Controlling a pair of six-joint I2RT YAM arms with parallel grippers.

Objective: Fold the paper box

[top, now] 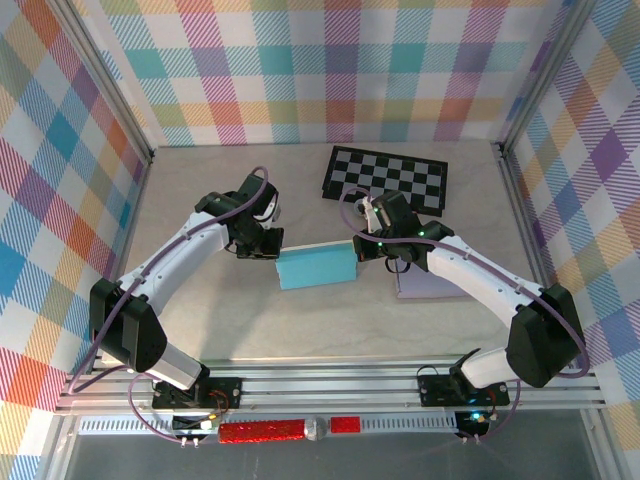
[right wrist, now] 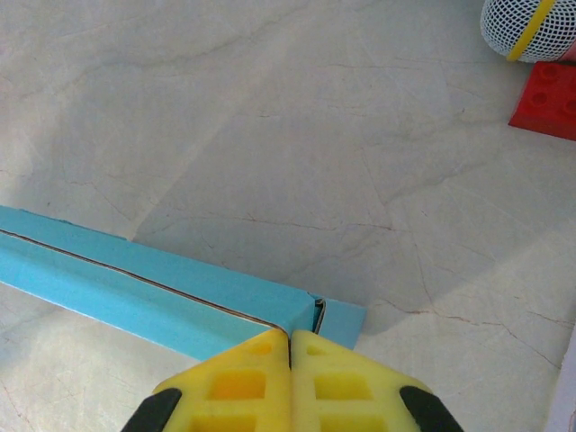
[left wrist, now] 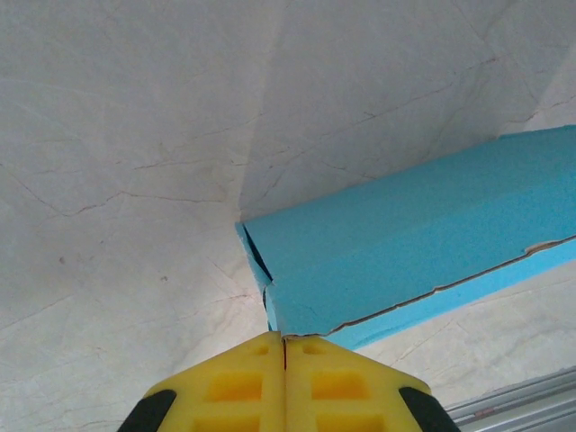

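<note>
Left end effector (left wrist: 285,340) clenched: yellow fingers (left wrist: 236,385) pressed flat together, no gap, tips right at the left end of the blue paper box (top: 318,268). Can't tell if a paper edge is nipped between them. Right end effector (right wrist: 290,335) also clenched, tips touching the box's right end by a small flap. Box lies mid-table (top: 200,310), long axis left-right, between the two end effectors; a seam runs along its length and the left end looks open. Far of the box: black & white checkerboard (top: 385,178), lying flat. Right of the box, partly under the right arm: pale lavender flat piece (top: 420,288). Right wrist view, top right corner: red block (right wrist: 545,101) just beside a white mesh ball w/ yellow stripe (right wrist: 529,27), both well apart from the box.
</note>
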